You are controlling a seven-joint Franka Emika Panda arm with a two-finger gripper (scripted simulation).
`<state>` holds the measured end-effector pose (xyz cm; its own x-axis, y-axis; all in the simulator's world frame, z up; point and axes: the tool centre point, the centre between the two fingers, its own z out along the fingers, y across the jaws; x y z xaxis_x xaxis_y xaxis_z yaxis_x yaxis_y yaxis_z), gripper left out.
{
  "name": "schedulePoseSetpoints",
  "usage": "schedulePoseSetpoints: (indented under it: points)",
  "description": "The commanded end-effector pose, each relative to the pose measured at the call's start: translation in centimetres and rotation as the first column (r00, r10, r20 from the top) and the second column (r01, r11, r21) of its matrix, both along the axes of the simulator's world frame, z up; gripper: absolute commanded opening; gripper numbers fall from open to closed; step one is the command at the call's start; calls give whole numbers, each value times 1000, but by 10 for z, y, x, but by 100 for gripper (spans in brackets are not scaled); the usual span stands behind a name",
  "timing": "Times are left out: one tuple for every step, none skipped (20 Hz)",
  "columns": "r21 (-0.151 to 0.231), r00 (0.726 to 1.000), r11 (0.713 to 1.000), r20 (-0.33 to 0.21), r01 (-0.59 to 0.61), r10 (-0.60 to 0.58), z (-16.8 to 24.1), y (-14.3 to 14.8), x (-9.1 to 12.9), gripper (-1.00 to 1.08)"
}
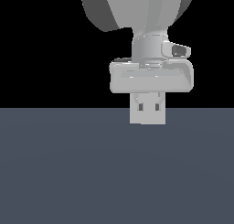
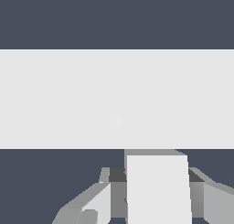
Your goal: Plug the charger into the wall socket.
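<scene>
Wrist view, fingers [image 2: 98, 205] clasped around a pale box-shaped charger [image 2: 157, 186], beyond it a broad light-grey wall socket [image 2: 117, 99] face filling the width, exterior view, gripper [image 1: 148, 109] holding the charger [image 1: 147, 118] just above the dark counter [image 1: 68, 173]

no readable text, label, brand, number or sign shows in either view.

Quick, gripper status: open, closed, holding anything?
Gripper: closed on the charger.
</scene>
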<state>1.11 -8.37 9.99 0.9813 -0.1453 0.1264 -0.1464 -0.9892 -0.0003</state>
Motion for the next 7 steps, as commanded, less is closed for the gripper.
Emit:
schedulePoseSetpoints:
  points:
    - [0, 1000, 1000, 0, 0, 0, 0, -1, 7, -100]
    - [0, 1000, 1000, 0, 0, 0, 0, -1, 9, -100]
    - [0, 1000, 1000, 0, 0, 0, 0, -1, 10, -100]
    - [0, 1000, 1000, 0, 0, 0, 0, -2, 11, -100]
    - [0, 1000, 1000, 0, 0, 0, 0, -2, 12, -100]
    - [0, 1000, 1000, 0, 0, 0, 0, -2, 12, -100]
    - [0, 1000, 1000, 0, 0, 0, 0, -2, 12, -100]
